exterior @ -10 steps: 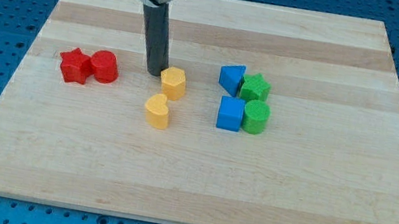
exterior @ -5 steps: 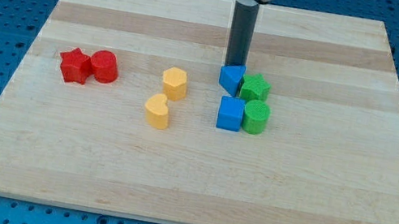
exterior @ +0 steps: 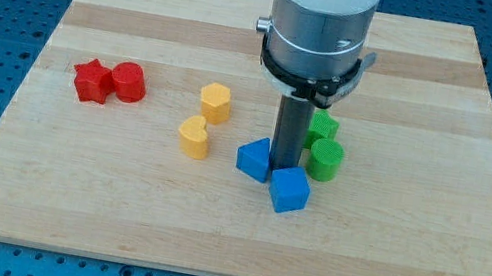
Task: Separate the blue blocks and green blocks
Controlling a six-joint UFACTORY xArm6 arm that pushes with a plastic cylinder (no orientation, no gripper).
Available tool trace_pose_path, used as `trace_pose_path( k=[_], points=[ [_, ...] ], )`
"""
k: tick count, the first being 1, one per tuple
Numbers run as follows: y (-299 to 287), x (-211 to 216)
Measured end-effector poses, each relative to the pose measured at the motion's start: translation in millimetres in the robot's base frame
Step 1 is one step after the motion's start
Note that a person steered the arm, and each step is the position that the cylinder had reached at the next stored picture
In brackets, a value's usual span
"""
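My tip [exterior: 282, 171] stands between the blue and green blocks, touching or nearly touching the two blue ones. A blue wedge-shaped block [exterior: 254, 159] lies just to its left and a blue cube [exterior: 289, 189] just below it, turned at an angle. A green star block [exterior: 323, 127] sits to the tip's upper right, partly hidden by the rod. A green cylinder [exterior: 325, 159] sits to its right, a small gap from the blue cube.
A red star [exterior: 89, 81] and a red cylinder [exterior: 128, 82] sit together at the view's left. Two yellow blocks [exterior: 215, 102] [exterior: 193, 136] sit left of centre. The wooden board [exterior: 376, 263] lies on a blue pegboard table.
My tip has moved from beside the upper yellow block across to the blue-green cluster and down through it. Both blue blocks have slid down, away from the green blocks.
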State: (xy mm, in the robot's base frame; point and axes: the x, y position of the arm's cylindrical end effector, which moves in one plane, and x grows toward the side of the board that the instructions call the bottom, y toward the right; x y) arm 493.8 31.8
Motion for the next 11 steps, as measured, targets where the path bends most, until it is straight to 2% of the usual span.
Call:
trace_pose_path(
  k=[3, 4, 6, 8, 9, 10, 11],
  points=[
    [74.8, -44.6],
    [65.0, -41.8],
    [28.9, 3.2],
    [23.4, -79.6],
    [23.4, -74.9],
    [32.4, -51.2],
    [23.7, -72.2]
  ],
)
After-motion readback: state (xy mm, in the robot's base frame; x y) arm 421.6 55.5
